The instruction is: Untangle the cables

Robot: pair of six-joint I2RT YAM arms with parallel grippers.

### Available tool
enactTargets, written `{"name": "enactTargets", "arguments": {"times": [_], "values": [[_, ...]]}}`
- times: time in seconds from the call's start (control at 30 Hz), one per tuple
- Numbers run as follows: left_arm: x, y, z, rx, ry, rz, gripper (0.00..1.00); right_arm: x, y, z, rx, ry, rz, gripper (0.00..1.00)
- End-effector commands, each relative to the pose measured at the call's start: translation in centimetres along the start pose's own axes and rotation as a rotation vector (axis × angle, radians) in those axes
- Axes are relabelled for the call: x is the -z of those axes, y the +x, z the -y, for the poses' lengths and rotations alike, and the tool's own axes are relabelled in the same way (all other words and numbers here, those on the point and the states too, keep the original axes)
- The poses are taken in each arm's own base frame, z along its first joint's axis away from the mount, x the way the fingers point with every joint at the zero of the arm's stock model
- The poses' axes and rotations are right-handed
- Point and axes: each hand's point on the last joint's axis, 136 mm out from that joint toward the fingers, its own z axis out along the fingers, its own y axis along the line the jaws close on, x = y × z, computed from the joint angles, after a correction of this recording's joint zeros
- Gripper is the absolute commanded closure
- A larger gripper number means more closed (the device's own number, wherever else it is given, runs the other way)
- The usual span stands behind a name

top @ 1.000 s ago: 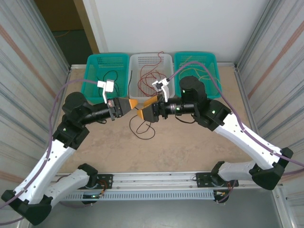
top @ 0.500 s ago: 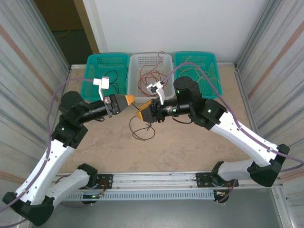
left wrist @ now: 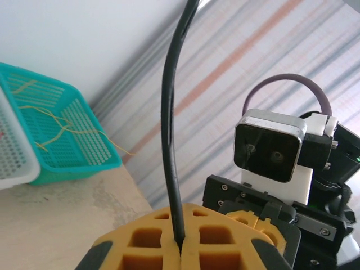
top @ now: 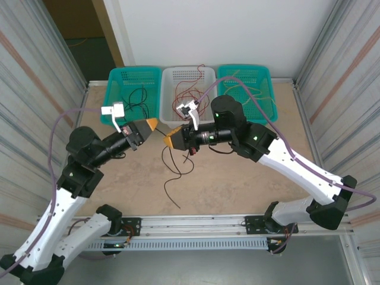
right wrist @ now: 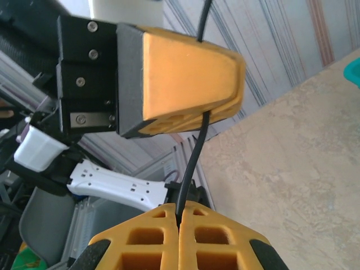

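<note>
At worktop (top: 237,184), arms meet above surface, near white basket (top: 189,72) holding red cables (top: 178,108). Closed left claw (top: 152,124) grips black cable (left wrist: 167,129); right claw (top: 170,140) pinches same strand just beside it. Slack hangs down, tail lying on worktop.

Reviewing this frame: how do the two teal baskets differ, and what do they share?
The left teal basket holds black cables; the right teal basket holds yellow cables. The left teal basket sits left of the white basket, the right teal basket on its right. Both are teal, perforated, and stand along the far edge of the table.
</note>
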Motion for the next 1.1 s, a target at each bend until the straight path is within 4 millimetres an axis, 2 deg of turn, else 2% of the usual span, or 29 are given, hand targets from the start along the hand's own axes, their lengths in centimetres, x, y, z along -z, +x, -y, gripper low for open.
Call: {"name": "enactTargets", "arguments": {"times": [0.0,0.07,0.1,0.23,0.4,0.63,0.83,1.07], "values": [[0.9,-3.0,-3.3,-0.047,-0.177,0.181,0.75,0.6,-1.1,-2.1,-0.017,-0.043,0.018,1.0],[0.6,-2.3,-3.6,-0.053,-0.187,0.14,0.39,0.7,-1.8,-1.7,-0.022,-0.003,0.031,1.0],[0.5,-1.8,-3.9,-0.057,-0.199,0.115,0.3,0.9,-2.3,-1.3,-0.028,0.027,0.044,1.0],[1.2,-0.5,-5.7,-0.075,-0.279,0.073,0.17,1.7,-4.1,-0.1,-0.05,0.111,0.101,1.0],[2.2,1.2,-6.6,-0.068,-0.26,0.082,0.11,3.3,-6.6,1.3,-0.109,0.16,0.199,1.0],[0.7,4.1,-6.1,-0.068,-0.105,0.01,0.1,5.2,-9.2,1.8,-0.156,0.151,0.303,1.0],[-1.8,6.8,-5.0,-0.266,-0.067,-0.12,0.1,5.8,-10.1,1.5,-0.172,0.132,0.337,1.0],[-4.5,9.6,-2.4,-0.521,0.0,-0.206,0.18,6.3,-10.8,1.2,-0.182,0.119,0.353,1.0]]}}
